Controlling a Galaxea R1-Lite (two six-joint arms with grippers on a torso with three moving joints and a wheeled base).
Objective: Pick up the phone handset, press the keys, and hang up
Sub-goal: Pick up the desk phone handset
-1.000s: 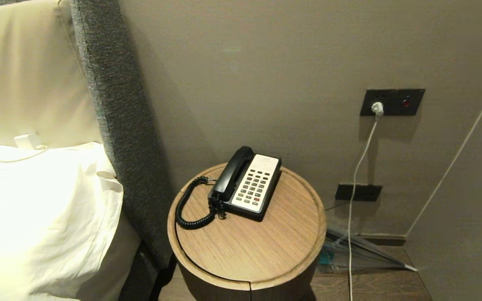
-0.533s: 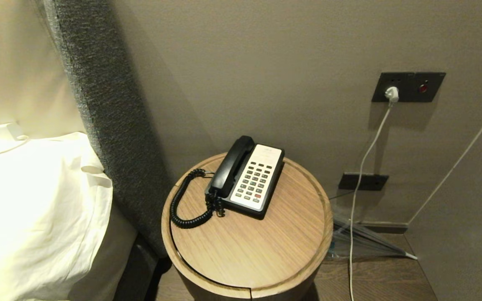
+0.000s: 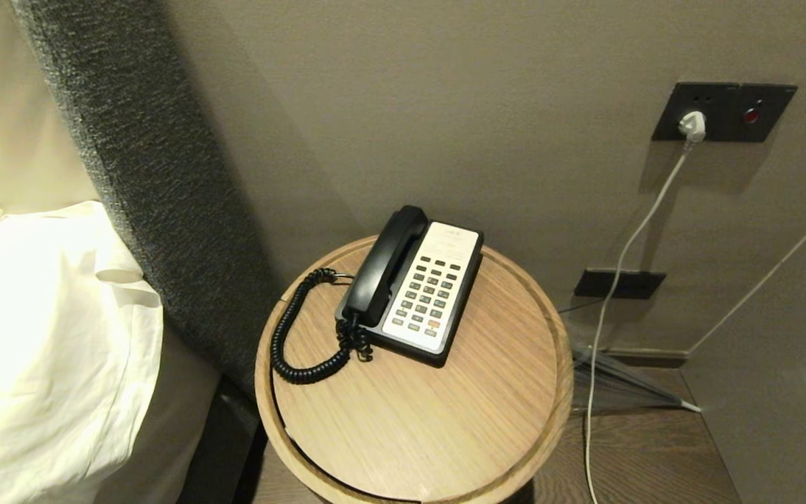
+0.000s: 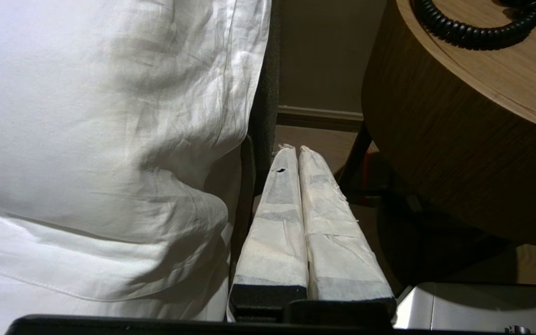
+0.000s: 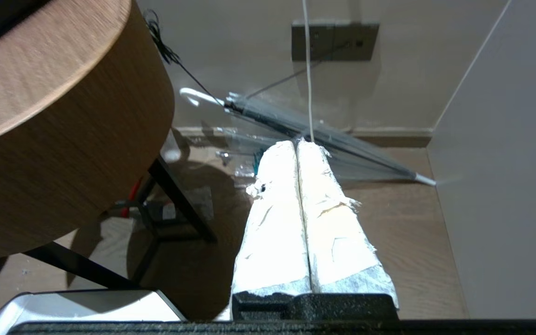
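- Fingers of both grippers pressed tight together, nothing between them: left gripper (image 4: 294,148) w/ white-wrapped tips low in the gap between pillow and table drum; right gripper (image 5: 297,143) likewise wrapped, low over the floor, aimed toward the wall. Neither arm shows in head view.
- Phone handset (image 3: 383,267) lies in its cradle on the left side of the phone base (image 3: 432,290), just above centre of head view, angled up to the right.
- Coiled cord (image 3: 296,336) loops from handset's lower end out left over the round wooden table (image 3: 410,420); part of the coil also seen at upper right of left wrist view.
- Vs. earlier frames: whole head view has shifted. Table + phone now bigger and higher, wall outlet (image 3: 723,112) further up-right, pillow (image 3: 46,350) and grey headboard (image 3: 130,182) slid left. That's camera motion; phone sits the same on the table.
- Around: white plug (image 3: 691,126) in outlet, white cable (image 3: 609,308) hanging to the floor at right; second dark wall plate (image 3: 618,283) lower down.
- Clear folded umbrella (image 5: 324,139) lies on the wood floor by the wall, right of the table, just past the right gripper's tips.
- Table's wooden side wall stands beside each gripper.
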